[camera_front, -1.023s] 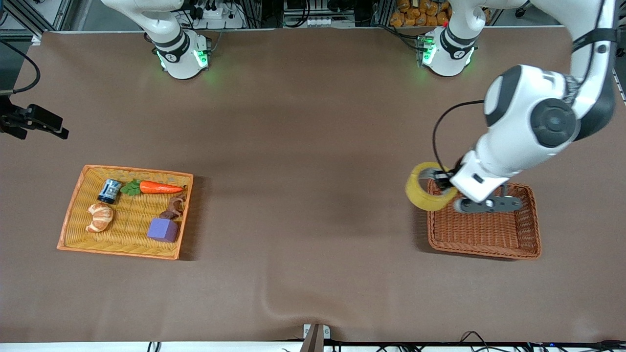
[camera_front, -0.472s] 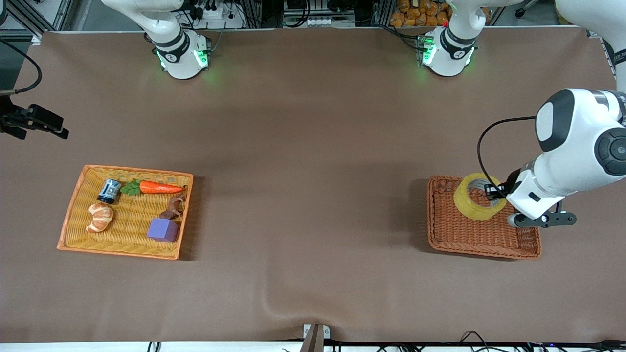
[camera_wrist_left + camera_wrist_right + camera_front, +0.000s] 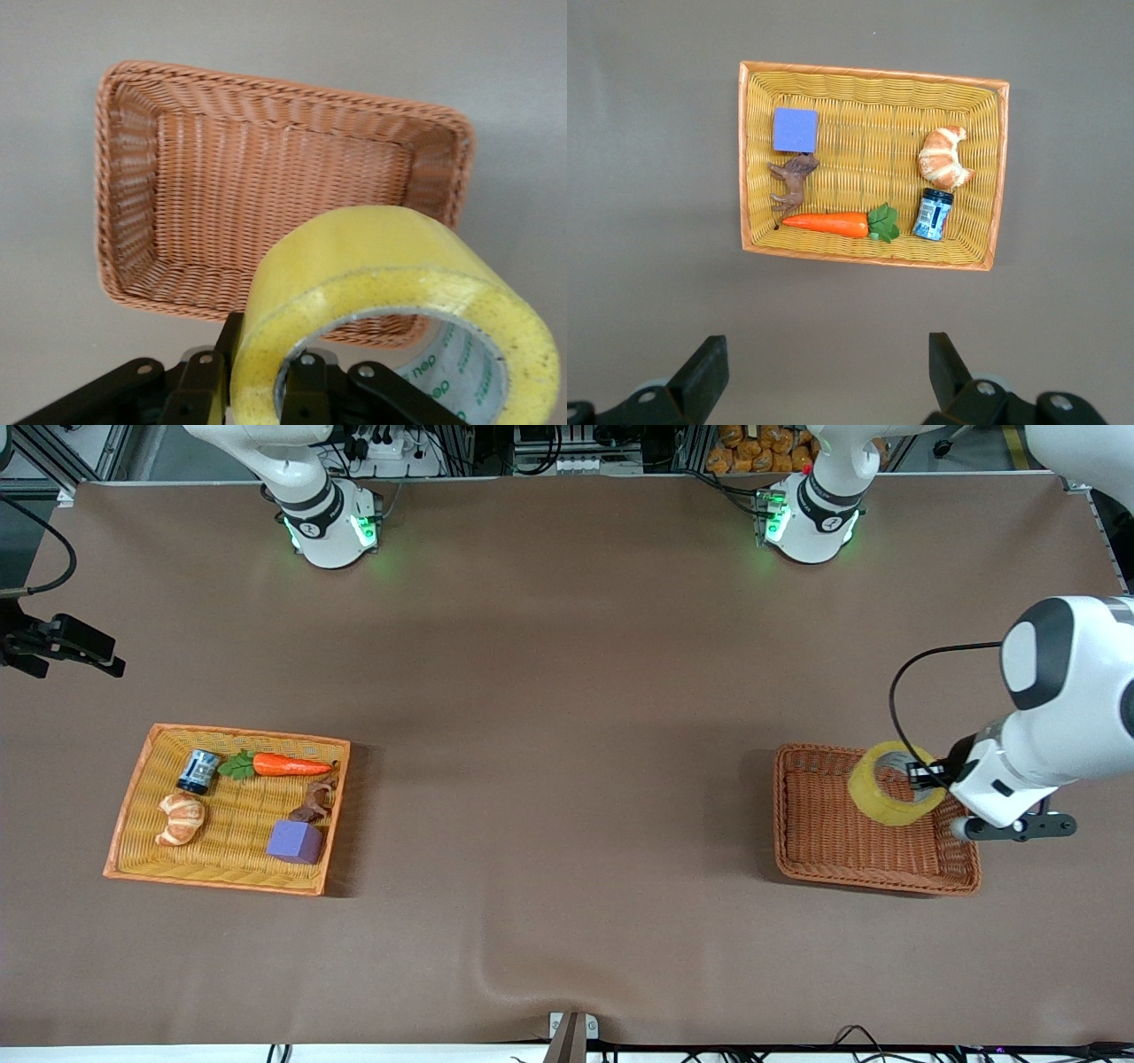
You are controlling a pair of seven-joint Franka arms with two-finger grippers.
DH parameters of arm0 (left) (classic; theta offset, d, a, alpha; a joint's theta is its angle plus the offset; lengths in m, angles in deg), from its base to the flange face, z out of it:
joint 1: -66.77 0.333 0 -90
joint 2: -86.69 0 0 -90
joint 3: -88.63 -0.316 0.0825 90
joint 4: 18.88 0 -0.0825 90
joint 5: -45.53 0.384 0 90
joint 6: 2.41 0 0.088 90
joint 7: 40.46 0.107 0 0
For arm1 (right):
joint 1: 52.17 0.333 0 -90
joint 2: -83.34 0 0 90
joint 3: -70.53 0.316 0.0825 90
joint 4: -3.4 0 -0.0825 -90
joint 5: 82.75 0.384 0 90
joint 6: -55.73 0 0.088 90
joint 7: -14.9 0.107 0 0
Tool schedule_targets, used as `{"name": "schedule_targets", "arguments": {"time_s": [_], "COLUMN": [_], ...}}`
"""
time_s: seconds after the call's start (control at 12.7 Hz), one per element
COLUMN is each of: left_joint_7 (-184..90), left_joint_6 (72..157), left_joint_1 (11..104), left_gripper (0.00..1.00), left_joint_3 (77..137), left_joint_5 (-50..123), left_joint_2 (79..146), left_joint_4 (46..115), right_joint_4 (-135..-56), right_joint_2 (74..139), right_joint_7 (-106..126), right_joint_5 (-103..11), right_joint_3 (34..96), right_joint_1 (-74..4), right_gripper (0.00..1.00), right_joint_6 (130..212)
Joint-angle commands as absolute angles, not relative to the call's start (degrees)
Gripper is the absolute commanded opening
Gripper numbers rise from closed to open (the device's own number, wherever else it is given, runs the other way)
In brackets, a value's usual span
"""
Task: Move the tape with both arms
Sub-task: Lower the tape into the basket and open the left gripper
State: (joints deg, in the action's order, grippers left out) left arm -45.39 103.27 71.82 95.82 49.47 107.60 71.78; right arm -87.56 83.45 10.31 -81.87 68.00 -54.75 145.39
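The left pincer [image 3: 921, 778] grips the tape [image 3: 895, 784] through its rim, held above the brown basket [image 3: 802, 841], apparently clear of its floor. The right pincer [image 3: 824, 376], fingers spread, waits over the table near the yellow basket [image 3: 997, 177].

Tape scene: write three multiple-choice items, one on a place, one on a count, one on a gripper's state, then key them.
1. What is the tape over?
A. the brown basket
B. the yellow basket
C. bare table

2. How many things lie in the yellow basket?
A. three
B. five
C. seven

3. How is the left gripper?
A. open and empty
B. shut on the tape
C. out of view

Key:
1 A, the roll hangs above the brown basket's corner.
2 B, carrot, can, croissant, cube and brown animal figure.
3 B, its fingers pinch the roll's wall in the left wrist view.

The right gripper waits open over bare table near the yellow basket.
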Motion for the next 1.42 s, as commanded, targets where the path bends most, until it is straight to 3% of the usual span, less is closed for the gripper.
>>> {"name": "schedule_targets", "arguments": {"time_s": [0.0, 0.55, 0.63, 0.79, 0.87, 0.94, 1.34], "left_joint_7": [-44.06, -44.06, -44.06, -44.06, -44.15, -44.06, -44.06], "left_joint_6": [104.45, 116.67, 116.76, 116.77, 116.77, 116.85, 113.62], "left_joint_1": [73.79, 74.68, 74.51, 74.42, 74.33, 74.24, 74.68], "left_gripper": [0.00, 0.00, 0.06, 0.27, 0.57, 1.00, 1.00], "left_joint_3": [96.54, 96.54, 96.54, 96.54, 96.54, 96.54, 97.16], "left_joint_5": [50.72, 50.45, 50.54, 50.71, 50.80, 50.89, 50.72], "left_joint_2": [109.97, 122.37, 122.81, 124.22, 124.22, 124.22, 115.11], "left_joint_4": [71.74, 71.30, 71.30, 71.21, 71.12, 71.03, 69.54], "right_joint_4": [-87.57, -87.57, -87.57, -87.57, -87.57, -87.57, -87.57], "right_joint_2": [83.07, 83.16, 83.16, 83.16, 83.16, 83.16, 83.25], "right_joint_7": [9.98, 9.98, 9.98, 9.98, 9.98, 9.98, 9.98], "right_joint_5": [-82.57, -82.57, -82.57, -82.57, -82.57, -82.57, -82.57], "right_joint_3": [68.33, 68.33, 68.33, 68.33, 68.33, 68.33, 68.33], "right_joint_1": [-54.80, -54.45, -54.45, -54.45, -54.45, -54.45, -54.45], "right_gripper": [1.00, 1.00, 1.00, 1.00, 1.00, 1.00, 1.00], "right_joint_6": [145.46, 145.73, 145.73, 145.82, 145.82, 145.90, 145.99]}}
